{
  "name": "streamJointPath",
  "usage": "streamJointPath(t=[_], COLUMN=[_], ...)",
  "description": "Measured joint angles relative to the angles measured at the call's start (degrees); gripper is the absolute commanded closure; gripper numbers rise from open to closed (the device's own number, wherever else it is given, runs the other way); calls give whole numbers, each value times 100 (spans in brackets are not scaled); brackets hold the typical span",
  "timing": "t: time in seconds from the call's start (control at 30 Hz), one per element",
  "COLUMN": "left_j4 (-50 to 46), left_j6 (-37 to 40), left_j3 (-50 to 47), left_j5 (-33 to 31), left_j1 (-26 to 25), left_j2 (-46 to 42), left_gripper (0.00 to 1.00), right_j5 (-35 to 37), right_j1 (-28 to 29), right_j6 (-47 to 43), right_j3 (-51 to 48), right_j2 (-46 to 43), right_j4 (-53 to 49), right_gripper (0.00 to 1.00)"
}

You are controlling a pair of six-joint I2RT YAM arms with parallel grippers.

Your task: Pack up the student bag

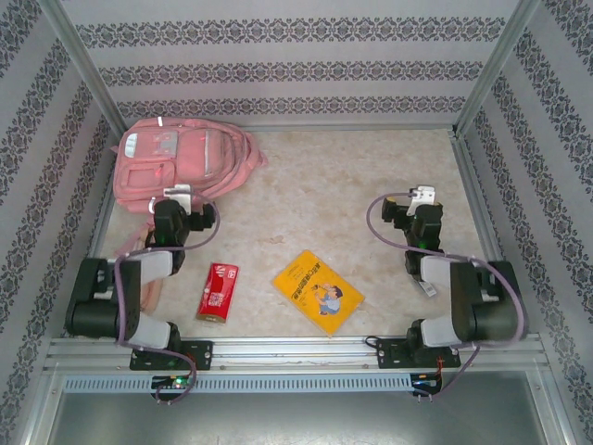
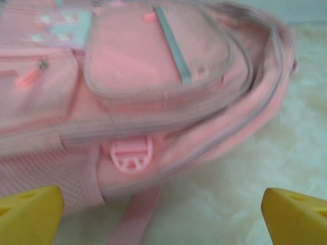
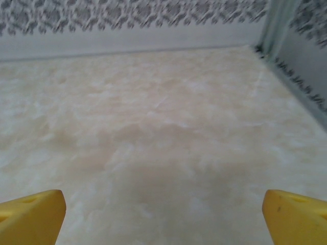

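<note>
The pink student bag [image 1: 181,159] lies flat at the back left of the table, front pockets up. My left gripper [image 1: 180,195] hovers just short of its near edge, jaws wide open and empty. In the left wrist view the student bag [image 2: 153,87] fills the upper part, with a pink strap buckle [image 2: 131,155] ahead of the yellow fingertips [image 2: 30,214]. My right gripper [image 1: 423,197] stands open over bare table on the right; between its yellow fingertips [image 3: 294,217] there is just marbled surface.
A small red packet [image 1: 218,291] lies near the front left, and a yellow book [image 1: 318,290] sits at front centre. Patterned walls and metal posts [image 1: 83,74] enclose the table. The marbled tabletop [image 1: 334,185] stretches between the arms.
</note>
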Motion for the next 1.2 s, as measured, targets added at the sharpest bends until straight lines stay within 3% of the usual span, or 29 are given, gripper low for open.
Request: streamJointPath(t=[0.13,0.3,0.4,0.5,0.7,0.87,1.03,1.1,1.2], left_j4=[-1823,-3091,-3842,-4485,-5635,-6481,-7239,-7370,-7246], left_j6=[-791,-1574,-1661,-1587,-1307,-1180,-1021,-837,-328], left_j3=[1353,2323,3075,3744,5482,7241,8435,8581,8343], left_j5=[-372,164,455,437,-15,-691,-1508,-1753,-1803], left_j1=[-42,-35,-109,-369,-1054,-1427,-1617,-1624,-1676], left_j2=[-824,-1080,-328,588,2625,4332,5510,5617,5340], left_gripper=[1,1,1,1,1,0,86,96,100], right_j5=[365,-811,-1384,-1558,-1300,-922,-710,-658,-610], right_j1=[-72,-315,15,870,2625,3423,3685,3685,3679], right_j6=[981,2297,2645,2682,2494,2481,2509,2520,2544], right_j3=[741,944,754,710,809,887,1003,1141,1381], right_j2=[-1137,-2273,-2450,-2452,-2411,-2310,-2315,-2356,-2542], right_j4=[-1725,-2618,-3154,-3976,-5309,-5949,-6435,-6631,-6911], right_gripper=[2,2,3,3,2,2,5,5,8])
